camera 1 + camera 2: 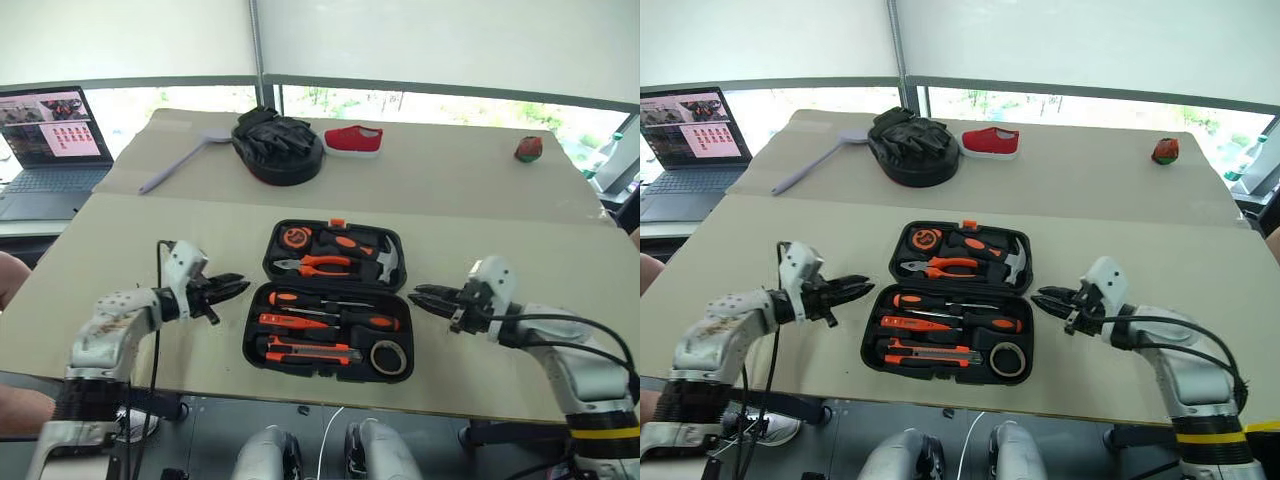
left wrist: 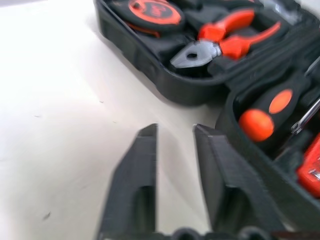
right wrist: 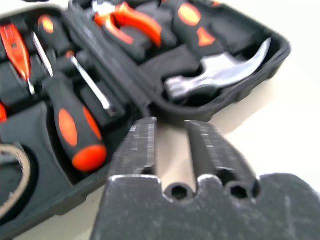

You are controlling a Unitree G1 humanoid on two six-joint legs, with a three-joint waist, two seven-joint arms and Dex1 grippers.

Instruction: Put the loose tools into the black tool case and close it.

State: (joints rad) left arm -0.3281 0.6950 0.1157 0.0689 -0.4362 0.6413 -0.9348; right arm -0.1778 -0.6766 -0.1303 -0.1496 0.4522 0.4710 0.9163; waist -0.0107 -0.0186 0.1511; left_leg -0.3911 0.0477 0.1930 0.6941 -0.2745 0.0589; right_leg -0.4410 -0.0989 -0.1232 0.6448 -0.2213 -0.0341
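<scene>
Squarely at the near middle of the beige tabletop lies the flat black plastic tool case, hinged open with both halves facing up. Its near half holds the slim orange-and-black hand tools: two screwdrivers lying crosswise, an orange utility knife at the near edge, and a small grey-green tape ring in the near right corner. Its far half carries an orange tape measure, orange-handled pliers and a hammer with a steel head.

Just left of the case, the left pincer hovers over the tabletop, pointing at the case; its two black fingers stand a little apart with nothing between them. On the case's right side the right pincer points back at it, its fingers likewise slightly parted and empty, close to the case wall by the hammer.

Farther back on the tabletop sit a round black padded mitt, a long lilac spoon-like utensil to its left, a red shoe with a white sole to its right, and a small red-and-green object far right. An open laptop stands off the left edge.
</scene>
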